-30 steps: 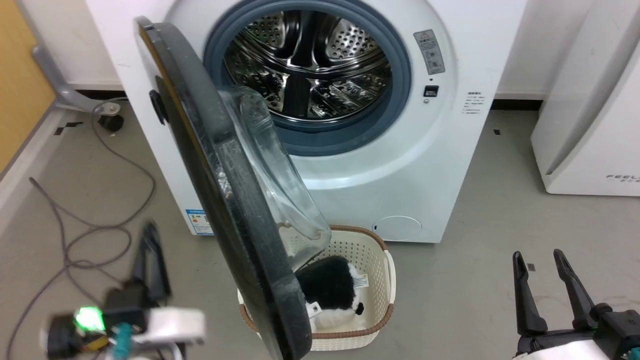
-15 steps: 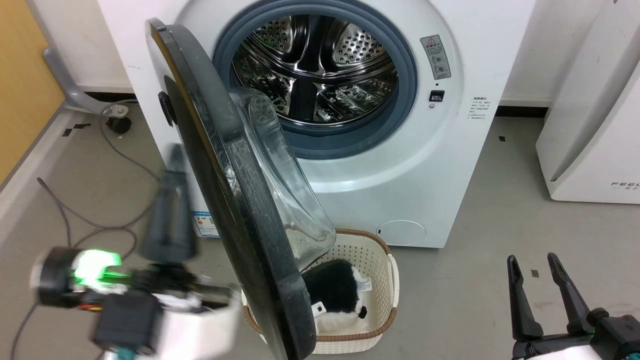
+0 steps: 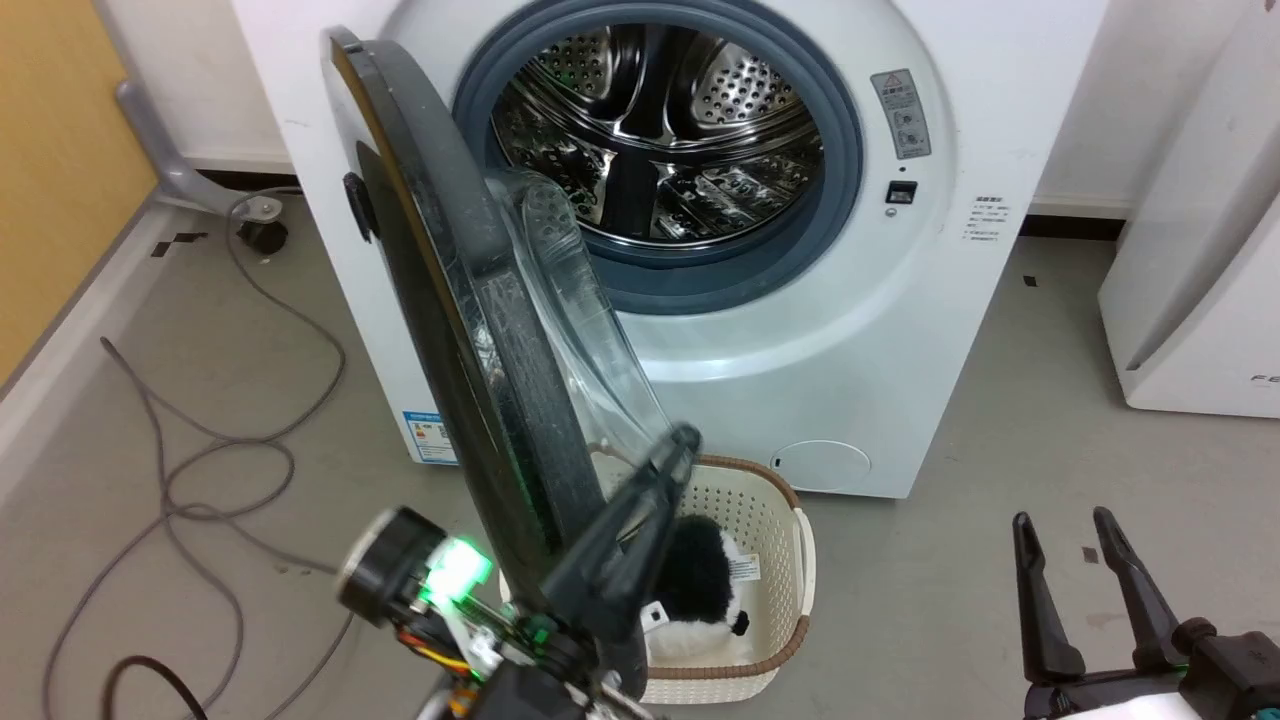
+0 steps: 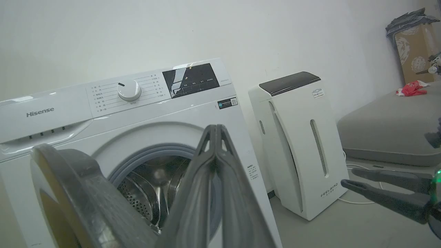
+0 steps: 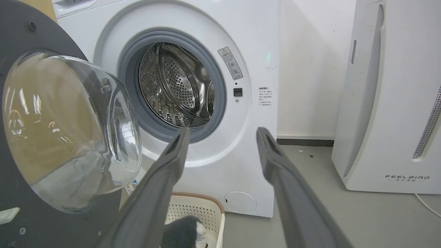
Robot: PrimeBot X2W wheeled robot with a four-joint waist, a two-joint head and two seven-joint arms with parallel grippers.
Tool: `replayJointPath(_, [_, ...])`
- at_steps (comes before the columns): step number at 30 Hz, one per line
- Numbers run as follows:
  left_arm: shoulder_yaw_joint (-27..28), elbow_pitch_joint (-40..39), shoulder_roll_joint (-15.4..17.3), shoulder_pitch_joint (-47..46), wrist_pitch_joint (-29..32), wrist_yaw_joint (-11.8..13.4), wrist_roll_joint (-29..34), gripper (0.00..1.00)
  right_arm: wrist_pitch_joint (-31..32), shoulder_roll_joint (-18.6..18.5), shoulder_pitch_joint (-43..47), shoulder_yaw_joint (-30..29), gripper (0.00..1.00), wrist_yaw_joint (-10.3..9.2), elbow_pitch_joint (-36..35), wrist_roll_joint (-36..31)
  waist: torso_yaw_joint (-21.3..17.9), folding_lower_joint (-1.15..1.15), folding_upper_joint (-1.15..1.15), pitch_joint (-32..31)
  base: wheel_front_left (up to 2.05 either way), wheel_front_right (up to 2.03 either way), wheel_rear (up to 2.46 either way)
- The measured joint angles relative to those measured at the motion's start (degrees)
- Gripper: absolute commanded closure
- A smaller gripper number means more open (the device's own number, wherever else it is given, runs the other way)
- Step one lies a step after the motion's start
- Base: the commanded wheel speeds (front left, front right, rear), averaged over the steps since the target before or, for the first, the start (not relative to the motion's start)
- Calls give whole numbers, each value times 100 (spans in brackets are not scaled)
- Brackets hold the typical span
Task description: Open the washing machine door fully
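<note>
Washing machine door (image 3: pixel 455 270) stands half open, edge-on above a basket (image 3: pixel 800 540), as the left gripper (image 3: pixel 680 445), fingers pressed together and empty, reaches beside its inner face, seemingly to push it wider; right gripper (image 3: pixel 1060 520) idles, fingers spread.

A cream perforated basket (image 3: pixel 800 570) holding a black-and-white plush toy (image 3: pixel 700 582) shows just behind the left gripper (image 3: pixel 682 445)'s jaws. Grey cables (image 3: pixel 168 485) trail well left of them. A white Feelbird unit (image 3: pixel 1200 300) stands beyond the right gripper (image 3: pixel 1060 520)'s jaws.
</note>
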Motion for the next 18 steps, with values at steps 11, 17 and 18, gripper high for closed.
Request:
replayJointPath(11, [-655, 614, 181, 274, 0, -233, 37, 100, 1, 0, 12, -48, 0, -1, -2, -42, 152, 1, 0, 90, 0, 0, 0])
replayJointPath(17, [-894, 1044, 178, 287, 1, -279, 32, 100, 1, 0, 11, -49, 0, 0, -1, -62, 193, 1, 0, 168, 0, 0, 0])
replayJointPath(18, [-901, 1105, 177, 287, 1, -270, 32, 100, 1, 0, 10, -52, 0, -1, -1, -63, 195, 1, 0, 184, 0, 0, 0])
